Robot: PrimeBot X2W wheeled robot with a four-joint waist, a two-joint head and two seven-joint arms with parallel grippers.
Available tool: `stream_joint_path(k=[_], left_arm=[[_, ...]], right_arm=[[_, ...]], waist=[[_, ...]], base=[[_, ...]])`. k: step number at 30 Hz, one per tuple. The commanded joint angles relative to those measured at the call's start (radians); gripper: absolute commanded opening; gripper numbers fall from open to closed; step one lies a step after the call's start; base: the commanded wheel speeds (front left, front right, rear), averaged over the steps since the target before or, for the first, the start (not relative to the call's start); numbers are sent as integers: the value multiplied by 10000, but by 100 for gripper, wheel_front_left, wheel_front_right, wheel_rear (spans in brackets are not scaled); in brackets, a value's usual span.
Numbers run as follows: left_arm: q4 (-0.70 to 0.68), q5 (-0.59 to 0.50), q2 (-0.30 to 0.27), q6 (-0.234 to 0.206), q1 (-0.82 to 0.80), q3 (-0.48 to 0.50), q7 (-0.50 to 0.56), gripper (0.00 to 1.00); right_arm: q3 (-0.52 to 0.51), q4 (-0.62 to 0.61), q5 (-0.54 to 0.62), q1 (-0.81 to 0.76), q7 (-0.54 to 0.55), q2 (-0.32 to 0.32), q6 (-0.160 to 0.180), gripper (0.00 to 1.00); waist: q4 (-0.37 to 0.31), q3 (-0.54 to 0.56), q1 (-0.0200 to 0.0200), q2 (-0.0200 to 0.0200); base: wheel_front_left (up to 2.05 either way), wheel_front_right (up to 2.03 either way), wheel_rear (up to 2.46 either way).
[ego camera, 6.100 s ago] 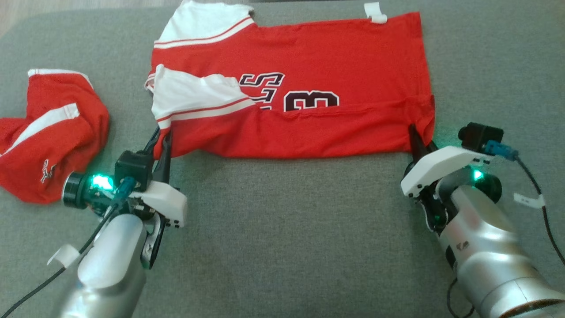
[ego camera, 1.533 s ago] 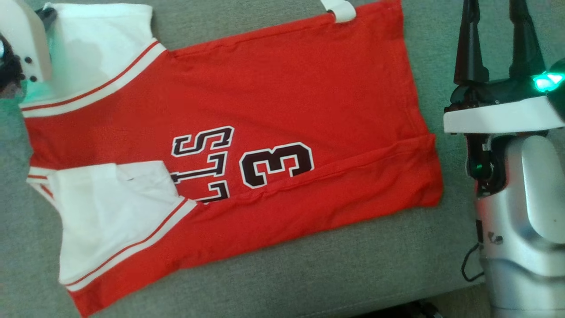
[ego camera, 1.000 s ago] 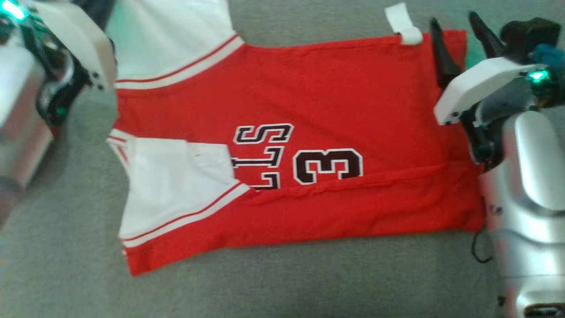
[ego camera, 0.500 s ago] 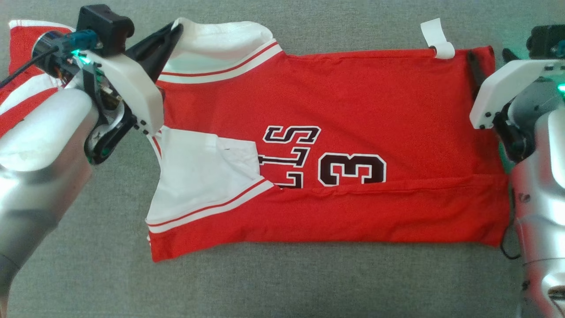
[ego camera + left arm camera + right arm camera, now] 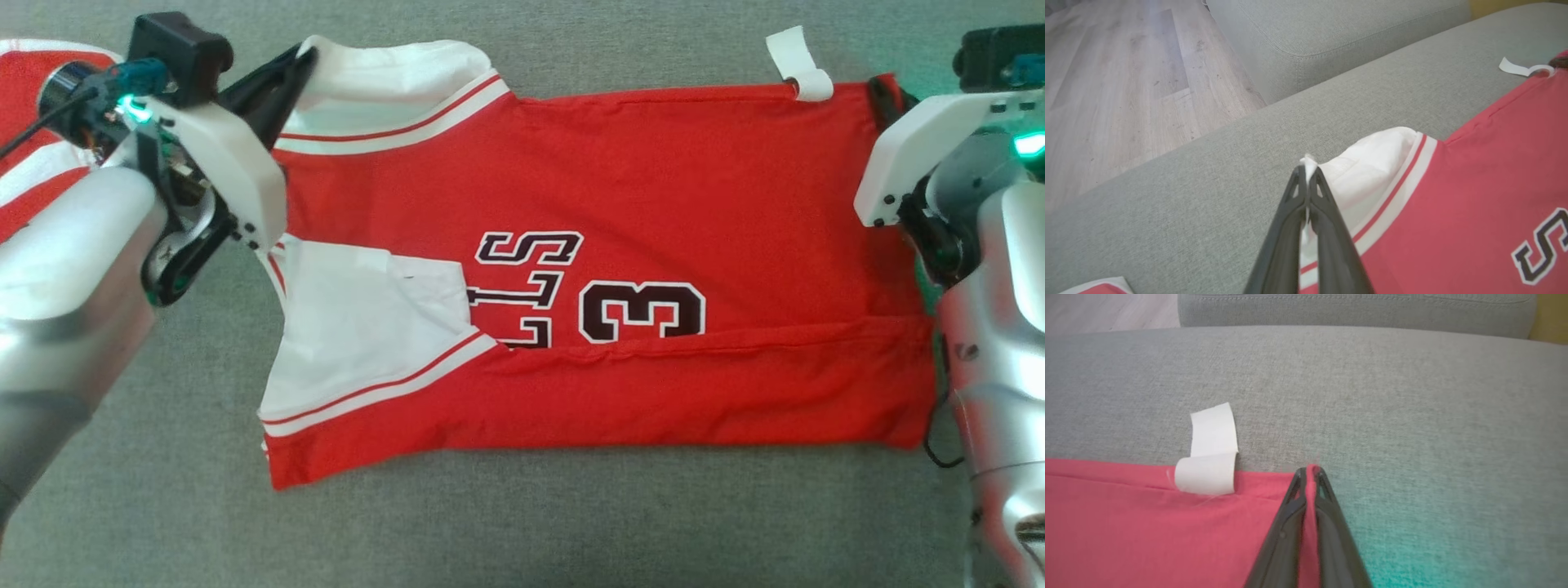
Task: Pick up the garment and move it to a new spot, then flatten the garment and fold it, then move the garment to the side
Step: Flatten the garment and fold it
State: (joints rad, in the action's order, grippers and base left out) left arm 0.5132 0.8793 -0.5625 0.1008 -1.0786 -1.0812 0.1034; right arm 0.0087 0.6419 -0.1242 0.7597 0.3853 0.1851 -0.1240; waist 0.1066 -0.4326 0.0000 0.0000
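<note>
**Far edge gripped at both corners, second fold about to be made**

The garment [image 5: 571,269], a red jersey with white sleeves, is spread lengthwise across the grey sofa cushion [image 5: 522,523], collar end to the left and hem to the right. It is judged to be moved and flattened already. The near long edge is seen folded up over the body, covering the lower part of the lettering, and the near sleeve is turned in over the chest.

The white far sleeve is pinched at its edge by the left gripper [image 5: 298,61], whose fingers are pressed together on the cloth. The far right hem corner is pinched in the same way by the right gripper [image 5: 880,88], just beside a white label [image 5: 798,61] at the far edge.

The far long edge is not yet folded. That fold, a fold across the length, and the move to the side are judged to remain.

Nothing is held in a container; the garment lies directly on the cushion. A second red and white garment [image 5: 33,163] is seen at the far left, behind the left arm.
</note>
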Motion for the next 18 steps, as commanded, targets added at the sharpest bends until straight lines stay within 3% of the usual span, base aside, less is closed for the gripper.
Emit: stream_joint_path(k=[1, 9, 18], left_arm=[[-85, -82, -504, -108, -334, 401, -174, 0], [422, -357, -564, -453, -829, 774, -1039, 0], [1723, -902, -214, -391, -2049, 972, -2116, 0]], right_arm=[[144, -287, -102, 126, -204, 129, -67, 0], [332, -737, -696, 615, -1151, 52, -67, 0], [268, -723, -931, 1621, -2257, -51, -67, 0]], waist=[[-49, -2, 0, 0], [-283, -239, 0, 0], [-516, -612, 0, 0]], base=[[0, 0, 0], [0, 0, 0], [0, 0, 0]])
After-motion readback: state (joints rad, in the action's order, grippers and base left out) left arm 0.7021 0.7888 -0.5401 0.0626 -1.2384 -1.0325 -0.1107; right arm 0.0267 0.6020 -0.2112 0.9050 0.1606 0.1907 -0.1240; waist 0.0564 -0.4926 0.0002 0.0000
